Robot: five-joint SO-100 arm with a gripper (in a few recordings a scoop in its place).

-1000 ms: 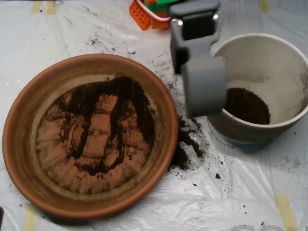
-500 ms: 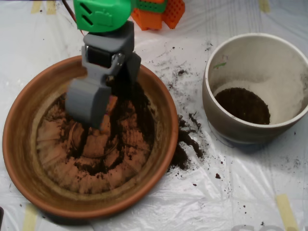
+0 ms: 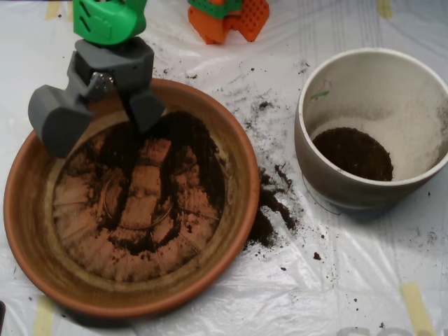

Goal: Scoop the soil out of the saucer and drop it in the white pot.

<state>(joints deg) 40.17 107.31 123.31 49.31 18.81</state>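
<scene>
With its two halves spread wide and empty, the hand (image 3: 94, 115) hung over the saucer's (image 3: 238, 150) upper-left rim, apparently ready to drop and close on the soil (image 3: 189, 150) inside.

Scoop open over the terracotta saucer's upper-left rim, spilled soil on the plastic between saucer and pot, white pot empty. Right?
Not quite: the off-white ceramic pot isn't empty. The overhead view shows dark soil on its bottom. The rest holds: grey clamshell scoop open over the terracotta clay saucer, spilled crumbs between them.

Terracotta saucer (image 3: 238, 203) (ridged base); dark soil (image 3: 192, 143); off-white pot (image 3: 336, 182).
</scene>
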